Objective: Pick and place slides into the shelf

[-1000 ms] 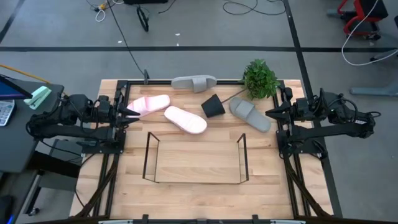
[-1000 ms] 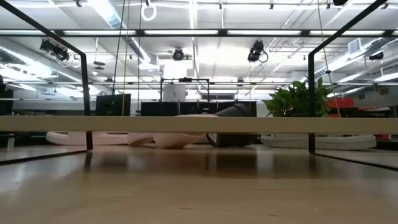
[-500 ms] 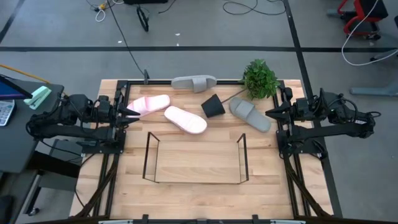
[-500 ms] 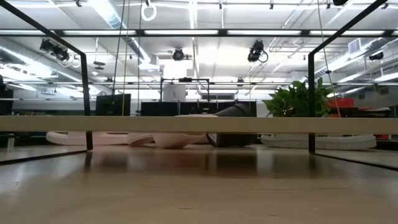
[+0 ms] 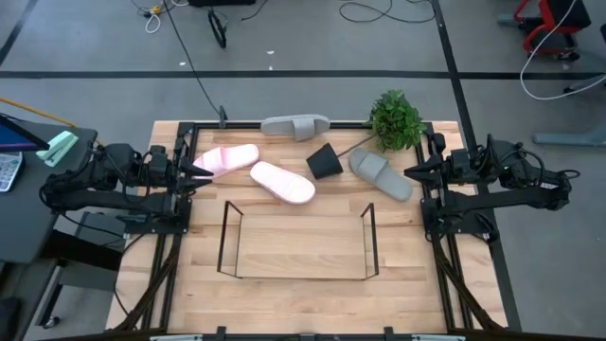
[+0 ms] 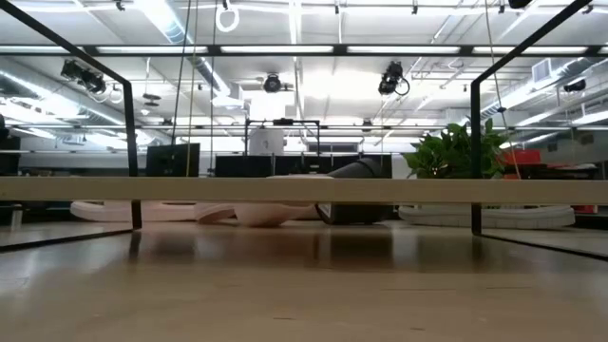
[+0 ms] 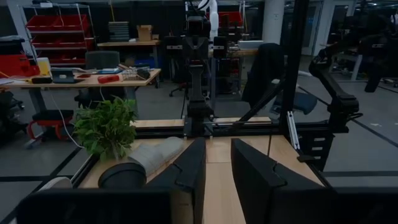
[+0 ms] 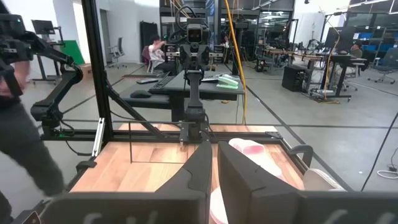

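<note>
In the high view, two pale pink slides (image 5: 225, 158) (image 5: 282, 181) lie flat on the far left part of the table. One grey slide (image 5: 295, 126) lies at the far edge, the other (image 5: 381, 174) on the right. The black wire shelf (image 5: 298, 242) stands in the middle with nothing in it. My left gripper (image 5: 208, 170) waits part open at the left edge, close to a pink slide (image 8: 255, 149). My right gripper (image 5: 408, 172) waits shut at the right edge beside the grey slide (image 7: 158, 154). Neither touches anything.
A small black pot (image 5: 324, 162) lies on its side between the slides, and a green plant (image 5: 396, 120) lies at the far right corner. Black rails (image 5: 180, 218) run along the table's sides. A person (image 8: 18, 93) walks in the room behind.
</note>
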Tool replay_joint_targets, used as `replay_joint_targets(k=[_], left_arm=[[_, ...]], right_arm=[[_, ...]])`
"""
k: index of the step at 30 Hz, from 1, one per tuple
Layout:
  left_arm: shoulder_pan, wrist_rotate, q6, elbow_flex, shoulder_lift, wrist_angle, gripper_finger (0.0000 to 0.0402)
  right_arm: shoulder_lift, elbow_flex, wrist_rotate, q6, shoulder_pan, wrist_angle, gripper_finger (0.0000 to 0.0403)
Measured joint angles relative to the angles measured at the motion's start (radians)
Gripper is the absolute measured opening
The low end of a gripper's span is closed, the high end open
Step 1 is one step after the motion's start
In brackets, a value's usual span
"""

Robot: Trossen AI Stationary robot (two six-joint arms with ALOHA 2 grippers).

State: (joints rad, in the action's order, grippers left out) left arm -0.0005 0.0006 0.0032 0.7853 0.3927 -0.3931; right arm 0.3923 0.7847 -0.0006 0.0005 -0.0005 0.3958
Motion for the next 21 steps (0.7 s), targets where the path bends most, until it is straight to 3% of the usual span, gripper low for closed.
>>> replay_joint_targets(k=[21], left_arm=[[0.0, 0.0, 0.0, 0.0, 0.0, 0.0, 0.008]], right_arm=[[0.0, 0.0, 0.0, 0.0, 0.0, 0.0, 0.0034]])
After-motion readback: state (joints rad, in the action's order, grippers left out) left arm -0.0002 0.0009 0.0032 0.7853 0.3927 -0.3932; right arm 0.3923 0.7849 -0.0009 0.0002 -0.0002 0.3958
